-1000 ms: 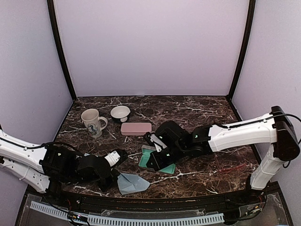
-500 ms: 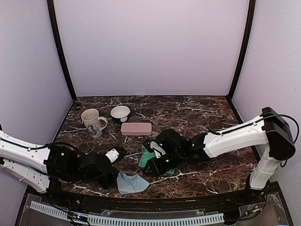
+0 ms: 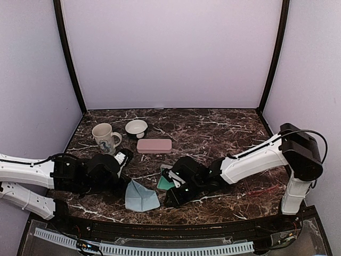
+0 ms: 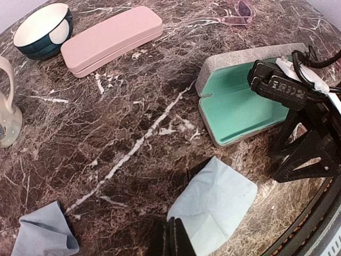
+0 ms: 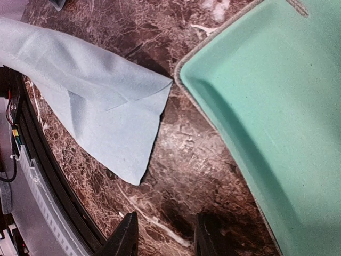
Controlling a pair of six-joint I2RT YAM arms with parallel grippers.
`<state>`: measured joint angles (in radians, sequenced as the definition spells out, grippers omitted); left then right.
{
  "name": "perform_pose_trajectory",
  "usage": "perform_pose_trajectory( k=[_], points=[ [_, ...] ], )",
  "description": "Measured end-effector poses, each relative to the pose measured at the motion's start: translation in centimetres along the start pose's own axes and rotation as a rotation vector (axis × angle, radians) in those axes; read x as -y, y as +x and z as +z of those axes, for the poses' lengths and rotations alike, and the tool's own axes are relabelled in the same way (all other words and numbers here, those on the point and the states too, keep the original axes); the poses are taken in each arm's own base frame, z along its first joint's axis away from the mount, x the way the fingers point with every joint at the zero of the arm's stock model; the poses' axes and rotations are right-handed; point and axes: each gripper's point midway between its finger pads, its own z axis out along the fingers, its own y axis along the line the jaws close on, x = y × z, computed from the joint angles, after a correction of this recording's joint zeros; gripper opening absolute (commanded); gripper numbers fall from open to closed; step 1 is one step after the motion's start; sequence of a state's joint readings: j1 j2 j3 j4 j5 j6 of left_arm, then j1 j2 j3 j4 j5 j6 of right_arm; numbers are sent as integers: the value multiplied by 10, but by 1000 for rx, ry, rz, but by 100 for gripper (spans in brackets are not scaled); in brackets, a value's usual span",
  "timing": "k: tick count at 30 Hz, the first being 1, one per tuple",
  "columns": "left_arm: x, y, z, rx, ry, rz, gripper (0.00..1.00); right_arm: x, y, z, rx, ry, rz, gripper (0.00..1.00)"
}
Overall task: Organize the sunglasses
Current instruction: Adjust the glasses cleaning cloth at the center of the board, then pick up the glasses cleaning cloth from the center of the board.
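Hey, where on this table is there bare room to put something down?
Bare: the back right of the marble table, right of the closed pink oblong case; also a strip between that case and the open grey teal-lined case. Crowded: the front centre, with the light-blue cloth, the open case and the right hand.

Sunglasses (image 4: pixel 240 10) are cut off by the top edge.

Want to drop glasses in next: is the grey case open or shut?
Open: the grey case lies with its lid swung back, green lining showing bare where visible.
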<state>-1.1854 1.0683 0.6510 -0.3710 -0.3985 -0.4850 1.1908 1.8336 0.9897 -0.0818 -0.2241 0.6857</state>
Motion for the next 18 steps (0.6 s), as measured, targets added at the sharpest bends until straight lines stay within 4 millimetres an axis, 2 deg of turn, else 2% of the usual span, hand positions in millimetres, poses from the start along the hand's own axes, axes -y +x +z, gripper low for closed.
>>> perform_pose_trajectory(
  k=[9, 13, 18],
  points=[
    [9, -4, 3, 10, 43, 3, 0, -11, -10, 0, 39, -31, -19, 36],
    [8, 4, 8, -3, 41, -10, 0, -16, -19, 5, 56, -40, -27, 35],
    [3, 18, 14, -25, 26, -37, 0, -13, -19, 13, 51, -36, -28, 34]
  ],
)
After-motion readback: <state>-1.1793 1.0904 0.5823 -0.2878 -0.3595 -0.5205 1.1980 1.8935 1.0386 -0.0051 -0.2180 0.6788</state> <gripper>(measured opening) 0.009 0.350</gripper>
